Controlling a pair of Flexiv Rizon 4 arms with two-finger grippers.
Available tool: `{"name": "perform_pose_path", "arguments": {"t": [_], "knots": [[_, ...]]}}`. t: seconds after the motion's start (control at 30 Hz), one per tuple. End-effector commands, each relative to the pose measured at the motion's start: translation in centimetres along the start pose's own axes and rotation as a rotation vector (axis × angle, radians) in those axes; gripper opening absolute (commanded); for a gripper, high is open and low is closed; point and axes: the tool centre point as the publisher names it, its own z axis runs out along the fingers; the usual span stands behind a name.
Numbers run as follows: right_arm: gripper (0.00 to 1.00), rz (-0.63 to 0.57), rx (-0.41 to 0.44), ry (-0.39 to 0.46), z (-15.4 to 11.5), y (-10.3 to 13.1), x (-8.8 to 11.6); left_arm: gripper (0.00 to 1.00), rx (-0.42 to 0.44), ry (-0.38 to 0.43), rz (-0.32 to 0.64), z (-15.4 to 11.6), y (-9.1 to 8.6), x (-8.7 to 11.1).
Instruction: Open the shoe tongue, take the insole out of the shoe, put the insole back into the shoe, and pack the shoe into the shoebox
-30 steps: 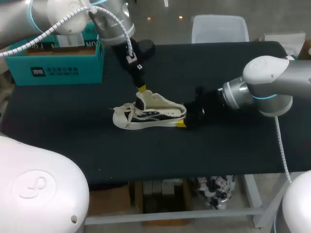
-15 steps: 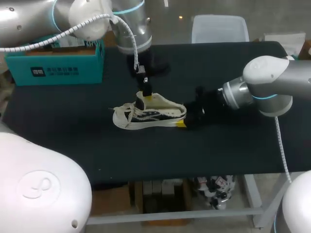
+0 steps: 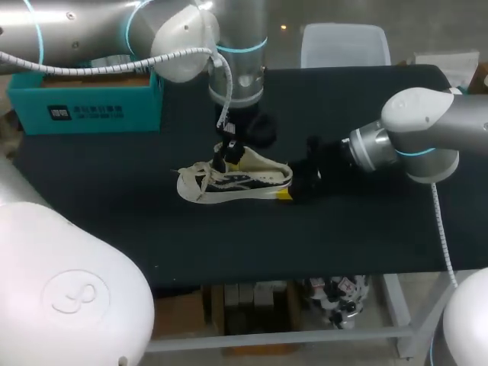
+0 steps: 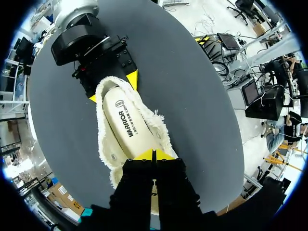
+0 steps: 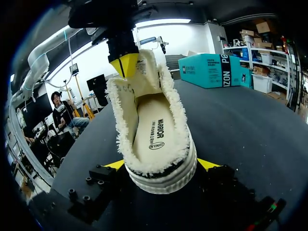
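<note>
A cream and black shoe [image 3: 236, 183] stands upright on the black table, heel toward my right arm. Its fleecy lining and the printed insole [image 4: 126, 125] show inside the opening. My left gripper [image 3: 222, 156] comes down from the far side and is shut inside the shoe, in front of the tongue [image 5: 142, 65], which stands lifted away from the insole [image 5: 155, 132]. In the left wrist view the left gripper's [image 4: 154, 155] yellow tips are pressed together. My right gripper [image 5: 161, 166] stands wide around the heel, one yellow tip against each side. The teal shoebox [image 3: 84, 99] sits at the far left.
Loose laces [image 3: 191, 181] trail from the toe end toward the left. My left arm's elbow and cable hang over the far middle of the table [image 3: 343, 229]. In the right wrist view the shoebox [image 5: 211, 70] stands far behind the shoe.
My left arm's wrist has swung to the right over the shoe, with its gripper staying at the tongue. The shoe and the right arm have not moved.
</note>
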Motion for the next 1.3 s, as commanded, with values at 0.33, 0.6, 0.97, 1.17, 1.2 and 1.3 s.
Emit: {"name": "perform_pose_path", "arguments": {"t": [0.33,0.6,0.97,1.17,1.2,1.3], "knots": [[0.0,0.001,-0.003,0.007,0.6,-1.2,-0.6,0.0,0.055,0.042,-0.118,2.3,-0.3,-0.9],[0.0,0.001,-0.003,0.007,0.6,-1.2,-0.6,0.0,0.074,0.037,-0.158,3.6,-1.8,0.3],[0.0,0.001,-0.003,0.007,0.6,-1.2,-0.6,0.0,0.07,0.062,-0.208,5.2,-1.4,0.4],[0.0,0.001,-0.003,0.007,0.6,-1.2,-0.6,0.0,0.067,0.082,-0.227,5.8,-0.8,0.2],[0.0,0.001,-0.003,0.007,0.6,-1.2,-0.6,0.0,0.067,0.092,-0.227,5.9,-0.8,0.2],[0.0,0.001,-0.003,0.007,0.6,-1.2,-0.6,0.0,0.065,0.113,-0.226,6.0,-0.8,0.3]]}}
